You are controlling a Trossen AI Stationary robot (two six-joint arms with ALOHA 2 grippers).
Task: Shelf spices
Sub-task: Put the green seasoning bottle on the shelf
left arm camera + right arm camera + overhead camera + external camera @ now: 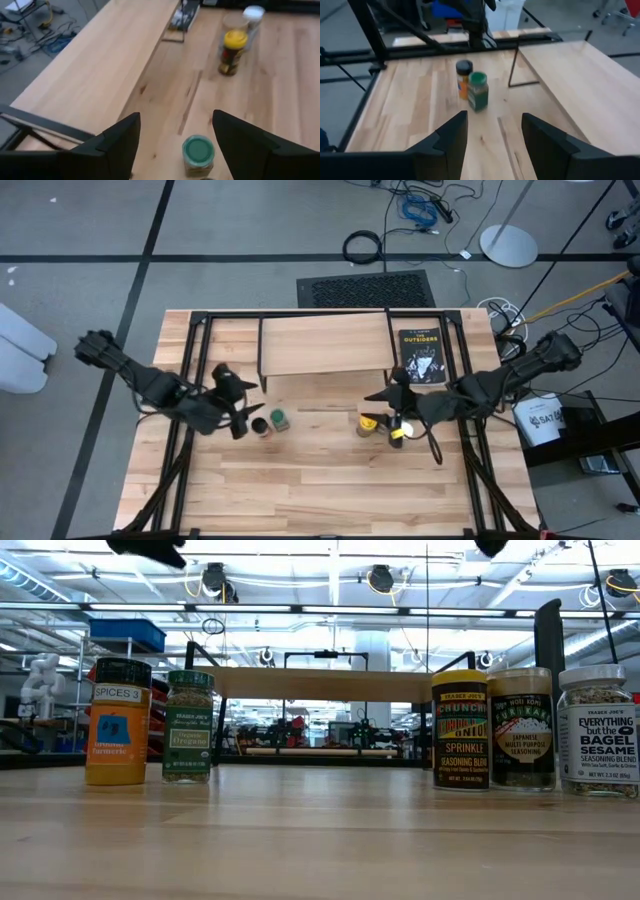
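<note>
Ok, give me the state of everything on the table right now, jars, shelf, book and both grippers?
Dark-lid jar: upright on table, lid on.
Green-lid jar: upright beside it, lid on.
Yellow-lid jar: upright on table.
Furikake jar: upright on table.
White-lid jar: upright on table.
Shelf: standing, nothing on it.
Book: flat, closed.
Left gripper: open above the green-lid jar.
Right gripper: open, holding nothing.

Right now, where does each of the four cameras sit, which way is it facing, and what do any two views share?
High view: overhead, looking straight down; both dark arms, left gripper and right gripper.
Low view: table height, looking level at five jars and the low light-wood shelf; arm parts at top.
Left wrist view: past the open left gripper to the green-lidded spice jar.
Right wrist view: past the open right gripper to that green jar.
Shared: both wrist views show the green jar.
</note>
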